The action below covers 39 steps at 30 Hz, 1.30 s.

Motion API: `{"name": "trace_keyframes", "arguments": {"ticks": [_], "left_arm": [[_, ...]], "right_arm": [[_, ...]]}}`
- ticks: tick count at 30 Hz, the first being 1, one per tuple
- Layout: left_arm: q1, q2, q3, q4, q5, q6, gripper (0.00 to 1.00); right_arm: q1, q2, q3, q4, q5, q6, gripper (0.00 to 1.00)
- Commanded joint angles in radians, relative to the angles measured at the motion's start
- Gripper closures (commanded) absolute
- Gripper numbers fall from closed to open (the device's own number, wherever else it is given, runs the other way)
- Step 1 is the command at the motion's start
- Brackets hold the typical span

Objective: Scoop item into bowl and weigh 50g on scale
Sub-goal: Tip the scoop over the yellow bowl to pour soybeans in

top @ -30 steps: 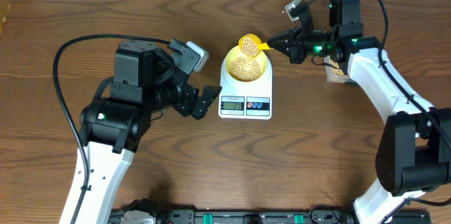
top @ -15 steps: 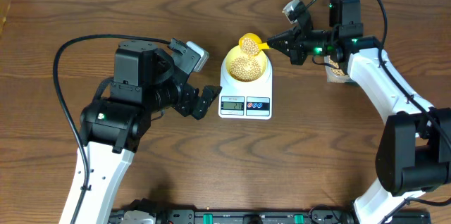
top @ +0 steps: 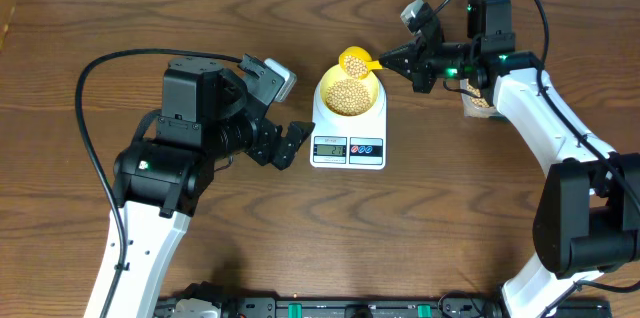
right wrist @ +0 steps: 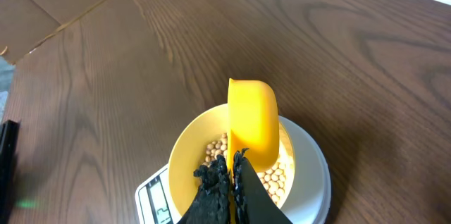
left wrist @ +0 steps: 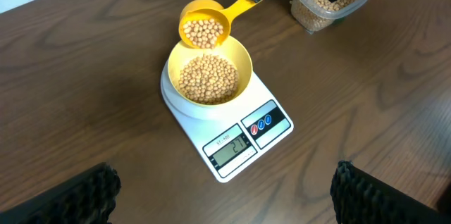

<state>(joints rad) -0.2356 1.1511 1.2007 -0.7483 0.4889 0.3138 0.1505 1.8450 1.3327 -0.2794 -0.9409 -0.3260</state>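
Note:
The pale yellow bowl [top: 325,91] stands on the white scale [top: 348,148], partly filled with tan beans [top: 348,97]. My right gripper [top: 388,61] is shut on the handle of a yellow scoop [top: 354,61], whose cup hangs over the bowl's far rim with beans in it. In the left wrist view the scoop [left wrist: 203,30] tilts toward the bowl [left wrist: 243,58], and the scale [left wrist: 271,122] shows dark digits. The right wrist view looks down the scoop [right wrist: 252,122] from behind my right gripper [right wrist: 231,168]. My left gripper [top: 290,145] hangs open just left of the scale, holding nothing.
A clear plastic tub [top: 478,101] with more beans sits at the right, beside the right arm, and also appears in the left wrist view as the tub [left wrist: 324,5]. Bare wooden table [top: 450,218] surrounds the scale.
The scoop's cup has tilted slightly but stayed in place over the bowl's far rim. The left arm has not moved.

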Motion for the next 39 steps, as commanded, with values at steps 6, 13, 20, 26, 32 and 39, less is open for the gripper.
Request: {"name": "trace_keyframes", "arguments": {"ticks": [6,13,20,26,32,39], "left_arm": [[0.005,0.005,-0.005,0.000,0.009,-0.002,0.02],[0.005,0.005,-0.005,0.000,0.009,-0.002,0.02],[0.005,0.005,-0.005,0.000,0.008,-0.002,0.02],[0.005,0.005,-0.005,0.000,0.008,-0.002,0.02],[0.005,0.005,-0.005,0.000,0.009,-0.002,0.02],[0.005,0.005,-0.005,0.000,0.009,-0.002,0.02]], "right_arm": [[0.008,0.006,-0.003,-0.001,-0.004,-0.031,0.99],[0.008,0.006,-0.003,-0.001,-0.004,-0.031,0.99],[0.008,0.006,-0.003,-0.001,-0.003,-0.031,0.99],[0.008,0.006,-0.003,-0.001,-0.004,-0.039,0.99],[0.008,0.006,-0.003,0.000,-0.003,-0.050,0.99],[0.008,0.006,-0.003,0.000,-0.003,-0.050,0.99]]}}
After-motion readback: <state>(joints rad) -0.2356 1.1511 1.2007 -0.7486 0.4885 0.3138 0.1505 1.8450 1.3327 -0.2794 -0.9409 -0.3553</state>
